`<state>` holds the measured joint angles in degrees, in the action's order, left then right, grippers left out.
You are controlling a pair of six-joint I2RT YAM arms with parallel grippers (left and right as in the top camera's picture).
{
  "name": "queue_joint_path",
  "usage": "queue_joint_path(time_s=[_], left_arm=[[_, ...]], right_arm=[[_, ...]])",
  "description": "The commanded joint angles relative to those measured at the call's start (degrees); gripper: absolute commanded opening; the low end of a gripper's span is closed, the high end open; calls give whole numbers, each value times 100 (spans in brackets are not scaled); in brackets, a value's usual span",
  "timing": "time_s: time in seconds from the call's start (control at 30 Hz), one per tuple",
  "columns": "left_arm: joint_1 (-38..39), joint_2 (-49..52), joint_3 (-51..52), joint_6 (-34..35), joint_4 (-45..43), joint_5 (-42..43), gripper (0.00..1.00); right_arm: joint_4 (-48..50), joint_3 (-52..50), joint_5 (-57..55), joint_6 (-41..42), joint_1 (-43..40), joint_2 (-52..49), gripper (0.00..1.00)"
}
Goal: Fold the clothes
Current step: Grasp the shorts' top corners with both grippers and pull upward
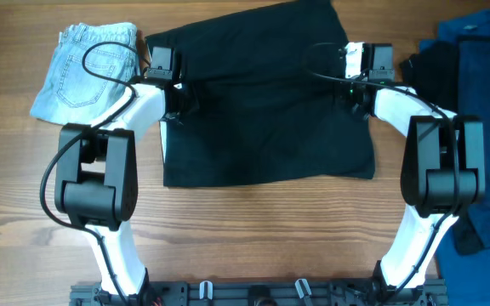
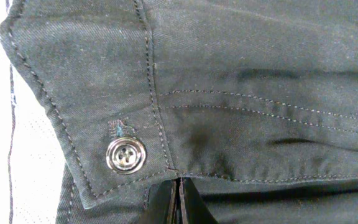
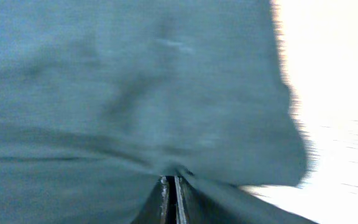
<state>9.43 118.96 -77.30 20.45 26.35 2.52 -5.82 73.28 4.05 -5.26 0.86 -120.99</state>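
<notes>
You are holding the black garment lying flat in the middle of the table, between both arms. Your left gripper is pinching its waistband edge, fingers pressed together on the cloth just beside the button. Your right gripper is gripping the opposite edge; that view is blurring, but the fingers seem clamped on the fabric. The jeans are lying far left, blue clothes far right.
</notes>
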Motion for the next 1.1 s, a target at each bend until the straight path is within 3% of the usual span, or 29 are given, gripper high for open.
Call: queue_joint_path(time_s=[0.0, 0.1, 0.23, 0.33, 0.43, 0.53, 0.7, 0.77, 0.93, 1.07], left_arm=[[-59, 557, 122, -72, 22, -612, 4], [-59, 557, 120, -72, 44, -695, 4], [-59, 101, 98, -72, 68, -693, 4], [-55, -953, -4, -50, -96, -691, 4], [-55, -1648, -4, -48, -730, -691, 8], [-52, -1360, -2, -50, -1226, -557, 9], [-55, 9, 0, -52, -1989, -492, 6], [-55, 179, -2, -55, -2028, -494, 5], [-55, 245, -2, -72, -2107, -492, 4], [-55, 245, -2, -70, -2124, -127, 4]], right_arm=[[109, 22, -1226, -81, -278, -247, 14], [404, 24, -1228, -76, -452, -245, 17], [424, 105, -1215, -129, -529, 365, 13], [455, 107, -361, -297, -363, 1224, 6], [595, 107, 492, -293, -131, 1386, 4], [885, 107, 501, -363, 87, 920, 5], [2509, 107, 494, -380, 229, -481, 4], [2570, 107, 358, -380, 229, -776, 5], [883, 107, -323, -295, 131, -962, 4], [-1320, 105, -544, 658, -122, -907, 4]])
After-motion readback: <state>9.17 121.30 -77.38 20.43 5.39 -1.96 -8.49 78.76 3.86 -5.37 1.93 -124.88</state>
